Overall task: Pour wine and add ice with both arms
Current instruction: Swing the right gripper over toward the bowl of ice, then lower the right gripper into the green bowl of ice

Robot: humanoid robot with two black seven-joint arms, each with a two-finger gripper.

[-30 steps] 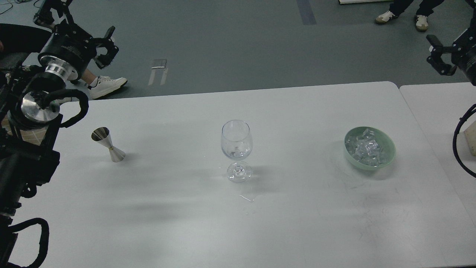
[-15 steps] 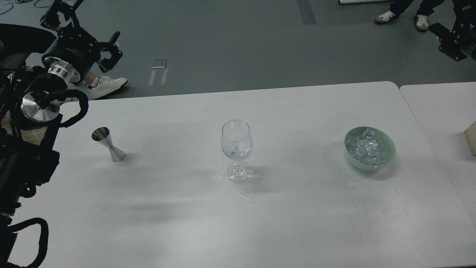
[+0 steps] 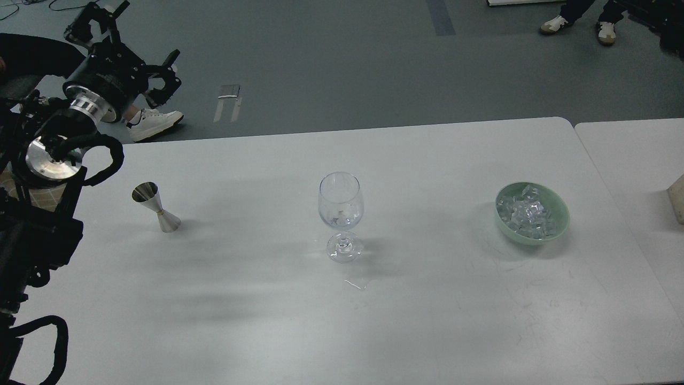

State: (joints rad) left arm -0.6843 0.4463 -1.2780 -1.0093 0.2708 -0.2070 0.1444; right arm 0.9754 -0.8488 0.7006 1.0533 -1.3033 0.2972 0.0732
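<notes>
Left gripper point(image 3: 140, 68) hangs open and empty, far left beyond the table point(image 3: 427, 331). The jigger point(image 3: 155, 213) stands upright just nearer, the glass point(image 3: 341, 214) central, ice point(image 3: 526, 214) bowled far right; right gripper is partly seen at the top right corner.

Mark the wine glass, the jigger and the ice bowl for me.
wine glass point(image 3: 341, 202): head view, on its bowl.
jigger point(image 3: 156, 212): head view, on its narrow waist.
ice bowl point(image 3: 560, 224): head view, on its green right rim.
</notes>
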